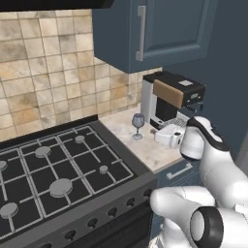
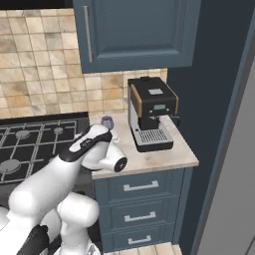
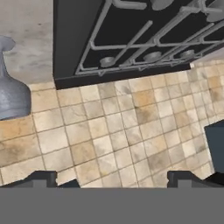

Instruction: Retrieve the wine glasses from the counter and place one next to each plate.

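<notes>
Wine glass (image 1: 138,125) upright on the desk (image 1: 145,145), near its left edge beside the stove (image 1: 58,169).
Stemmed, smoky grey; just left of the coffee machine (image 1: 172,99) at the desk's back, well short of the front edge. Upside down at the left of the hand view. Jaws (image 3: 111,179) spread wide, holding nothing, facing the tiled wall (image 3: 122,131).

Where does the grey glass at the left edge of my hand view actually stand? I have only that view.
Observer: The wine glass stands upright on the counter, between the stove and a coffee machine.
Operator: Is a second glass there?
Observer: I see one glass. In the right base view the arm covers most of it.
Operator: What's under the counter?
Observer: Blue drawers with silver handles.
</notes>
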